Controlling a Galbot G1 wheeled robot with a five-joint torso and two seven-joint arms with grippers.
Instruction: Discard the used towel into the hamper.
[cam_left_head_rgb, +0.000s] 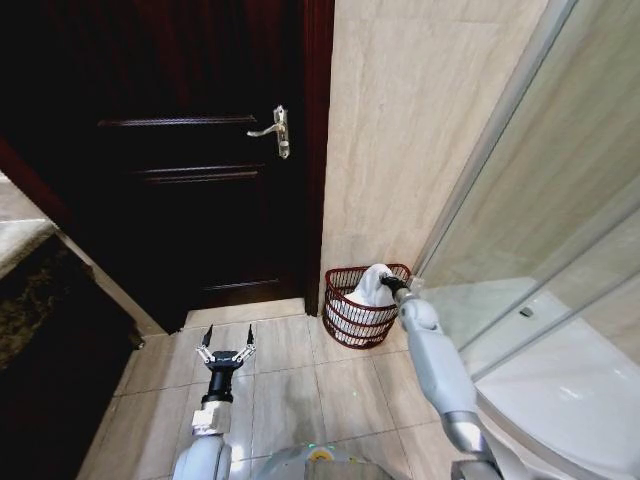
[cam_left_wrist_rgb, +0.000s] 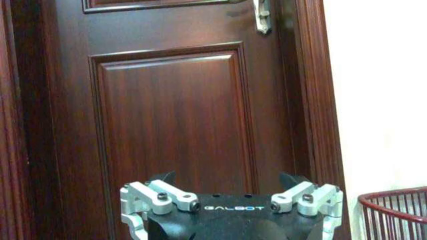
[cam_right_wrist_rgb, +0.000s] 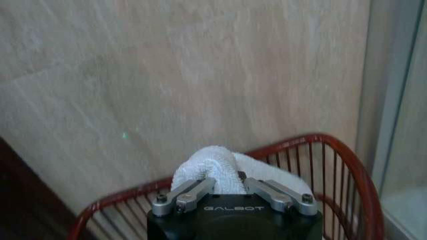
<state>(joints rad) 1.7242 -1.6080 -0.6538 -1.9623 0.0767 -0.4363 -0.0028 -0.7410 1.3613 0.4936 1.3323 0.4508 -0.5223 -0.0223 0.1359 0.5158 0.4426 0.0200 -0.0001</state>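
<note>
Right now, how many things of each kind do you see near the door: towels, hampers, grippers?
Towels: 1, white towel, held over the hamper.
Hampers: 1, reddish-brown hamper.
Grippers: 2, right gripper at the towel, left gripper idle, fingers open.
Total: 4.

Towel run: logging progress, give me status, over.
Right gripper shut on towel, over the hamper. Towel bulging above the rim, not released. Left gripper open, idle over floor by the door. Nothing in the way.

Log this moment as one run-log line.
right gripper: shut on towel over hamper | left gripper: open, idle above floor by door | towel: not yet released
</note>
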